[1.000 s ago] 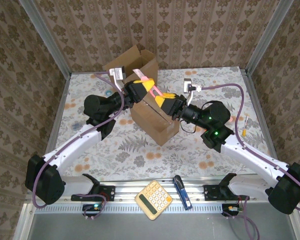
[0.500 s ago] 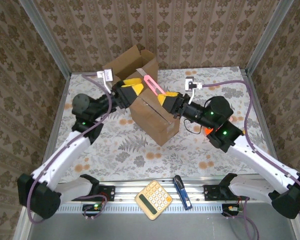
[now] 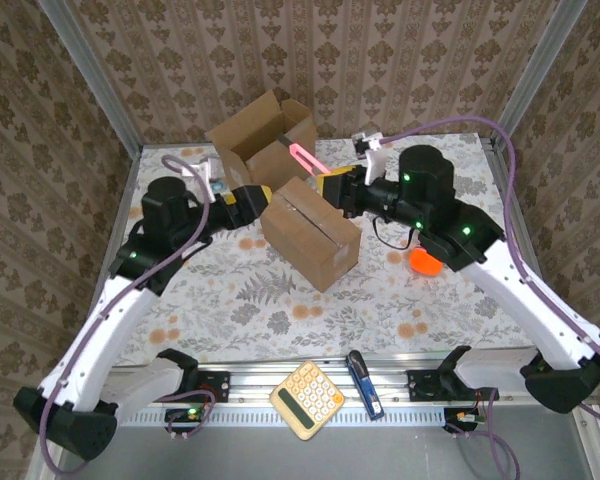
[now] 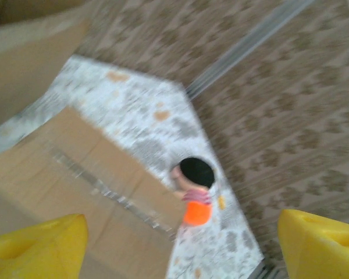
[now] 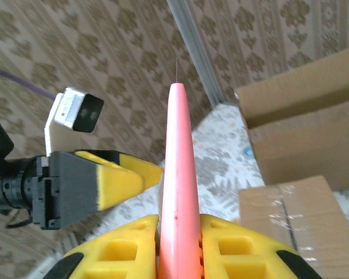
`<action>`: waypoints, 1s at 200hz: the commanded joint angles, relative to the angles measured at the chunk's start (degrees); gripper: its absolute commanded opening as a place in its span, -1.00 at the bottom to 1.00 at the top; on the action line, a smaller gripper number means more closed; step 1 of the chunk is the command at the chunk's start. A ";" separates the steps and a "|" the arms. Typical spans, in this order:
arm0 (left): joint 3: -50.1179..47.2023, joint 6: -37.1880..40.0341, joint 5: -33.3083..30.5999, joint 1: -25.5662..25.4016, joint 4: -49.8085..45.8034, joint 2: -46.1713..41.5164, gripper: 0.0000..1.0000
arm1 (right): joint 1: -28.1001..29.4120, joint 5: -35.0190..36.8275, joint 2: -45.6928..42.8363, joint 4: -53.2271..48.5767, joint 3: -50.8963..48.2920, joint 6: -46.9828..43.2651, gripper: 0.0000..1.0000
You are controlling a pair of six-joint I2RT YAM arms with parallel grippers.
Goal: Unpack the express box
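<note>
Centrally on the floral surface [image 3: 230,290] sits the taped express box [image 3: 312,232], sealed, an open carton [image 3: 263,140] just behind it. The left tool [image 3: 255,194] hangs just beside its left corner, fingers spread wide, empty. The right tool [image 5: 177,232] pinches a pink cutter [image 5: 177,163] pointing toward the carton.

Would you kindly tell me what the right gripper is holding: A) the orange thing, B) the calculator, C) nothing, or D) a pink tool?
D: in the right wrist view the right gripper is shut on a pink tool that points straight out from it.
</note>
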 commanded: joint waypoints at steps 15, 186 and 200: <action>-1.64 -2.62 -4.38 0.39 -7.10 4.24 0.75 | 0.28 4.91 5.05 -13.49 7.01 -8.19 -1.00; -16.80 -16.54 5.10 2.80 23.49 21.74 0.77 | 1.06 10.18 20.21 -17.27 12.59 -17.78 -1.00; -17.74 -17.08 5.46 2.84 24.89 21.68 0.73 | 1.59 11.75 21.05 -17.72 13.05 -18.74 -1.00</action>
